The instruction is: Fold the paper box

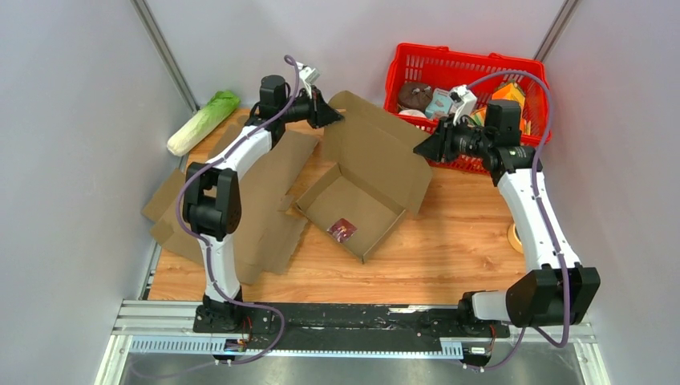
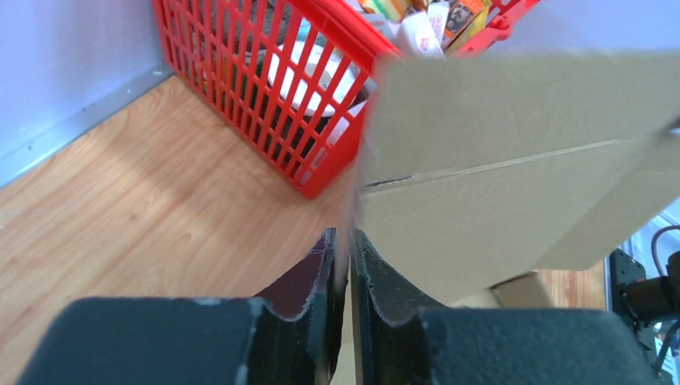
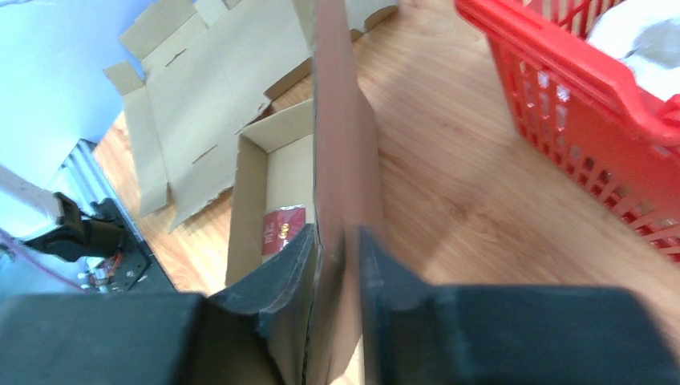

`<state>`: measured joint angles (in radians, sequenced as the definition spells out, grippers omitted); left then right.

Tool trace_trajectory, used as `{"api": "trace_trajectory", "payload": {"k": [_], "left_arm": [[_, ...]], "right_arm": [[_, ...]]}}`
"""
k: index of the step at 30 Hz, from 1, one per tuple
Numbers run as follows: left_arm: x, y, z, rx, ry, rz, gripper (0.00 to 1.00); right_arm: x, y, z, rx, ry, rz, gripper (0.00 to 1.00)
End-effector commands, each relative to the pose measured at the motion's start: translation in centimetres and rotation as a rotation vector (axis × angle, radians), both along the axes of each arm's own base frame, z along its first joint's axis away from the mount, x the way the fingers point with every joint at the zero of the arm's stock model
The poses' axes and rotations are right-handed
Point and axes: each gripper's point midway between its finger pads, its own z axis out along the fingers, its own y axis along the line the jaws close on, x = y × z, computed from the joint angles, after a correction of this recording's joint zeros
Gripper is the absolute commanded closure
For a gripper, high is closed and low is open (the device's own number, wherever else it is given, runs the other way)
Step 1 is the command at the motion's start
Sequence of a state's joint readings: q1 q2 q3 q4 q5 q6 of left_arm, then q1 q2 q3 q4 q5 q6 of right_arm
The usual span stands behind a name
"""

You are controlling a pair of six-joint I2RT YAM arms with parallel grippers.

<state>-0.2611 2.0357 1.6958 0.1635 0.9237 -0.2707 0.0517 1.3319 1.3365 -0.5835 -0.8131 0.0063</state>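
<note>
The brown paper box lies open in the middle of the table, a small red packet inside its tray. Its big lid stands tilted up at the back. My left gripper is at the lid's far left corner; in the left wrist view, the left gripper pinches the lid's thin edge. My right gripper is at the lid's right edge. The right wrist view shows the right gripper slightly parted, the lid between the fingers and resting against the left one.
A red basket full of groceries stands just behind the lid at the back right. Flat cardboard sheets lie under the left arm, a napa cabbage at the back left, and a tape roll by the right arm.
</note>
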Motion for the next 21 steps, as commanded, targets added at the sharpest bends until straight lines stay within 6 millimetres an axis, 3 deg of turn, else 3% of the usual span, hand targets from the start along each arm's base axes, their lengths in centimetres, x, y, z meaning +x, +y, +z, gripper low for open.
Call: {"api": "trace_trajectory", "payload": {"k": [1,3,4,7,10,14,21], "left_arm": [[-1.2,1.3,3.5,-0.004,-0.115,0.062,0.83],[-1.2,2.1,4.7,0.007,-0.158,0.126,0.91],[-1.4,2.4,4.3,0.018,-0.165,0.14,0.93],[-1.7,2.8,4.8,0.034,-0.188,0.147,0.99],[-2.0,2.5,4.2,0.045,-0.167,0.122,0.99],[-1.9,2.7,3.8,0.054,-0.165,0.132,0.99],[-1.7,3.1,2.6,0.069,-0.099,0.166,0.85]], "right_arm": [[1.8,-1.5,2.1,-0.01,-0.047,-0.178,0.54],[1.5,-2.4,0.8,-0.026,-0.018,-0.254,0.39],[1.2,-2.6,0.4,-0.016,0.003,-0.282,0.24],[0.7,-3.0,-0.6,-0.043,-0.002,-0.29,0.12],[0.7,-3.8,-2.3,-0.095,0.055,-0.322,0.1],[0.9,-4.0,-3.1,-0.109,0.048,-0.326,0.12],[2.4,-4.7,-5.5,-0.135,0.067,-0.377,0.33]]}}
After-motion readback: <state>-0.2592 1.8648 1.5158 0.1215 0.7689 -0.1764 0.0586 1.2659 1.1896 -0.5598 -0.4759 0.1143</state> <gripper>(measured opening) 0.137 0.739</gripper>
